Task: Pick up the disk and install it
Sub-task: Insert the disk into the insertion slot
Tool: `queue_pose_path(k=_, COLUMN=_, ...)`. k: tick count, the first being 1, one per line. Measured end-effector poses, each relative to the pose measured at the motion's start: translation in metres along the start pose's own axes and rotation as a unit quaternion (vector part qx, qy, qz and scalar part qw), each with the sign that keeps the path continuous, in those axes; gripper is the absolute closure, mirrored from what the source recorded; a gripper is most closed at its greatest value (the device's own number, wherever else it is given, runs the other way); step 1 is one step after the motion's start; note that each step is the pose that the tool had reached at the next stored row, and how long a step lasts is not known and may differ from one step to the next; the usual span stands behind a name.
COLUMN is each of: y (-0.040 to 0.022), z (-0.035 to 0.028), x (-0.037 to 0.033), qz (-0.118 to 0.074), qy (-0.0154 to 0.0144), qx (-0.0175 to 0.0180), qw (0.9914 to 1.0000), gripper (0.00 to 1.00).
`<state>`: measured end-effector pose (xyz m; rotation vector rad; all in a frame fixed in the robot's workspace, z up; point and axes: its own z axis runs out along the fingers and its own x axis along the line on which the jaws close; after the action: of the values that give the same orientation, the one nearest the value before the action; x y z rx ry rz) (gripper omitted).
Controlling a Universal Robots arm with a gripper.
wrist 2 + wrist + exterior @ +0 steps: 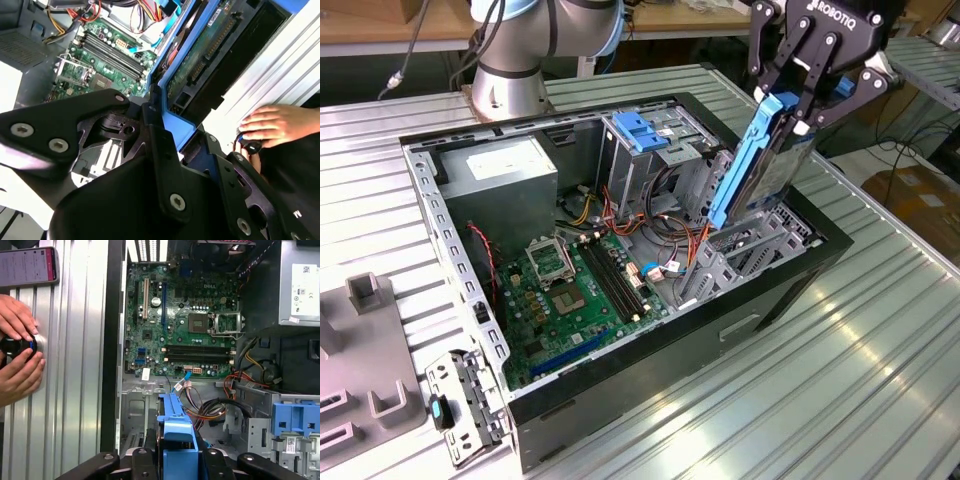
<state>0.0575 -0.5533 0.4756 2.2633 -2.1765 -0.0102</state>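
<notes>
Gripper (798, 112) is clamped on the disk (760, 170), squeezing its blue side rails (745, 160) near the upper end. The disk hangs on edge, tilted, over the drive bay (760, 250), at about 2 o'clock of the open case (650, 370) in the exterior view. Likely rigid, fairly heavy and shock-sensitive. With its circuit board (210, 47) exposed, the rails are the safe hold, though the plastic may flex or slip.

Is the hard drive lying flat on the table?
No, the gripper is clamped on the hard drive's upper end, holding it steeply tilted over the open computer case.
</notes>
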Motion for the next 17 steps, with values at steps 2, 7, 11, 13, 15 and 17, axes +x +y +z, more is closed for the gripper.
queue_pose_path(k=2, y=-0.0009, z=0.0037, x=0.0041, qz=0.0, qy=0.0001, qx=0.0, qw=1.0, gripper=0.63)
queue_pose_path(k=7, y=-0.0026, z=0.0147, x=0.0162, qz=0.0, qy=-0.0018, qx=0.0001, qw=1.0, gripper=0.63)
queue_pose_path(k=11, y=-0.006, z=0.0171, x=0.0163, qz=0.002, qy=-0.0051, qx=0.0002, qw=0.99998, gripper=0.63)
queue_pose_path(k=13, y=-0.006, z=0.018, x=0.0163, qz=0.002, qy=-0.0051, qx=0.0002, qw=0.99998, gripper=0.63)
queue_pose_path(k=15, y=-0.006, z=0.019, x=0.0163, qz=0.001, qy=-0.0055, qx=0.0002, qw=0.99998, gripper=0.63)
queue_pose_path(k=17, y=-0.006, z=0.0205, x=0.0163, qz=0.0, qy=-0.0063, qx=0.0003, qw=0.99998, gripper=0.63)
